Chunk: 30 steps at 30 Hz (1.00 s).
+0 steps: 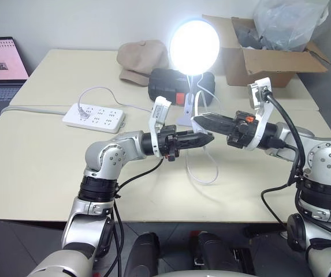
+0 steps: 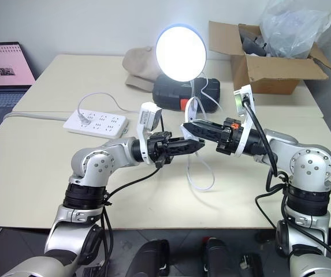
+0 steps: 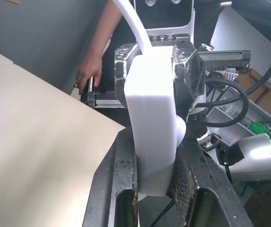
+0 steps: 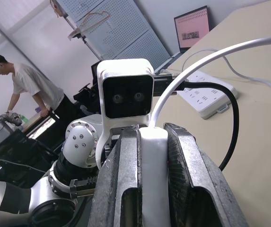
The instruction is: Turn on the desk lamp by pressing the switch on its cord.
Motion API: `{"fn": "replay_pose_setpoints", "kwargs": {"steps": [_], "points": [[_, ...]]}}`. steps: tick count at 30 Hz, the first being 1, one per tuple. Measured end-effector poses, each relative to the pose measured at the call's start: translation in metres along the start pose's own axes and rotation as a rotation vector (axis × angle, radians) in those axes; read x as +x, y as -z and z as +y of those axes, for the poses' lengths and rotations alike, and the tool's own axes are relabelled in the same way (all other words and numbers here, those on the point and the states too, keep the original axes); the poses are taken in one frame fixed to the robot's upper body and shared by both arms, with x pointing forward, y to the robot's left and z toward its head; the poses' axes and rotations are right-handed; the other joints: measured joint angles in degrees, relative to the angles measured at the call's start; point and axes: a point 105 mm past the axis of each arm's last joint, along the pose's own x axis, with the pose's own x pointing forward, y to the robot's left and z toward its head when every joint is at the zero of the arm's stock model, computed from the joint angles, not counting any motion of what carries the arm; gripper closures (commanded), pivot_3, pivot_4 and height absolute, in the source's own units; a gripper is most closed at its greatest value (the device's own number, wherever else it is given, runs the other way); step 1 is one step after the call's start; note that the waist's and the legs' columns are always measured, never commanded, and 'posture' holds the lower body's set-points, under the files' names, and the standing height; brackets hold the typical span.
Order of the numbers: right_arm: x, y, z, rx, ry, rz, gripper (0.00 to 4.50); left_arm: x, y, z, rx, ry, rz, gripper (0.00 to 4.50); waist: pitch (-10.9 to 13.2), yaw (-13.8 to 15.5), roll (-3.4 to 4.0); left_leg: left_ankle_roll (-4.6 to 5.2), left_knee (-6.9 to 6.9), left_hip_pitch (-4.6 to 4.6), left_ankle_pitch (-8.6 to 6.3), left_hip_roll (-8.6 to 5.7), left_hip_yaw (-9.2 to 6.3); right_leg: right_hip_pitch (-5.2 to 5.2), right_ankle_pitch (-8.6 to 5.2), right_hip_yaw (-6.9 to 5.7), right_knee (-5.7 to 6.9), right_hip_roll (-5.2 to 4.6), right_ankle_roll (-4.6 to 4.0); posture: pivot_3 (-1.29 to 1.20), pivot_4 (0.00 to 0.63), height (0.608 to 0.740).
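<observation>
Desk lamp (image 1: 194, 46) lit: round shade facing forward, glowing white disc, thin white neck down to a white clamp foot on the beige tabletop (image 1: 32, 167). Standing toward the back of the table, just in front of a black hard case (image 1: 168, 83) with a red latch. Soft tan cap (image 1: 142, 60) behind the case to the left. Open cardboard box (image 1: 263, 57) to the right of the lamp, crumpled clear plastic bag (image 1: 289, 20) on top.

Switch (image 3: 152, 118) held in mid-air above the table's middle, in front of the lamp: smooth white oblong plastic body with rounded edges. Left gripper (image 1: 203, 139) clenched on the switch, worn black metal fingers (image 3: 114, 189) pressed flat against both broad sides. Right gripper (image 1: 203, 121) likewise closed on the switch from the opposite side, scuffed grey-black fingers (image 4: 187, 175) flanking its narrow white edge. Both grippers roughly level, tips meeting.

Cord (image 1: 203, 173): thin, glossy white, rising from the switch end and hanging below in a long loop resting on the table.

White multi-socket power strip (image 1: 93, 117) flat on the table to the left, one white plug inserted. Open laptop (image 1: 0, 72) at the far left, screen lit.

Person in a light shirt (image 4: 29, 90) in the background of the right wrist view.
</observation>
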Motion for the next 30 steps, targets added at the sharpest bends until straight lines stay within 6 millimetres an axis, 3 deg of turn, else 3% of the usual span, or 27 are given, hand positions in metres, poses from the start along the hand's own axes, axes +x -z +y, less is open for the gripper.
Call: {"fn": "replay_pose_setpoints", "kwargs": {"steps": [10, 12, 18, 24, 30], "points": [[0.0, -0.001, 0.001, 0.0, -0.003, 0.001, 4.1, 0.0, 0.0, -0.001, 0.015, 0.006, -0.007, 3.96, 0.0, 0.0, 0.0, 0.0, 0.0, 0.0, 0.0, 0.0, 0.0, 0.0, 0.0, 0.0, 0.0, 0.0, 0.0, 0.0, 0.15, 0.74], [0.001, 0.001, 0.001, 0.0, -0.005, 0.007, 4.1, -0.001, 0.001, 0.0, 0.02, 0.007, -0.009, 3.27, 0.0, 0.0, 0.0, 0.0, 0.0, 0.0, 0.0, 0.0, 0.0, 0.0, 0.0, 0.0, 0.0, 0.0, 0.0, 0.0, 0.15, 0.74], [0.001, 0.001, 0.0, -0.002, 0.01, 0.013, 4.11, -0.005, 0.004, 0.002, 0.004, -0.007, 0.003, 2.32, 0.0, 0.0, 0.0, 0.0, 0.0, 0.0, 0.0, 0.0, 0.0, 0.0, 0.0, 0.0, 0.0, 0.0, 0.0, 0.0, 0.15, 0.74], [0.001, 0.001, -0.001, -0.004, 0.014, 0.008, 4.11, -0.015, 0.007, 0.003, 0.014, -0.029, 0.039, 0.96, 0.0, 0.0, 0.0, 0.0, -0.01, 0.0, 0.0, 0.01, -0.01, 0.0, 0.0, 0.0, -0.01, 0.0, 0.0, 0.0, 0.15, 0.74], [0.002, 0.003, -0.001, 0.0, 0.018, 0.011, 4.11, -0.027, 0.012, 0.008, 0.109, -0.093, 0.095, 0.0, 0.0, 0.0, 0.0, 0.0, -0.01, 0.0, 0.0, 0.01, -0.01, 0.0, 0.0, -0.01, -0.01, 0.0, 0.0, 0.0, 0.15, 0.74]]}}
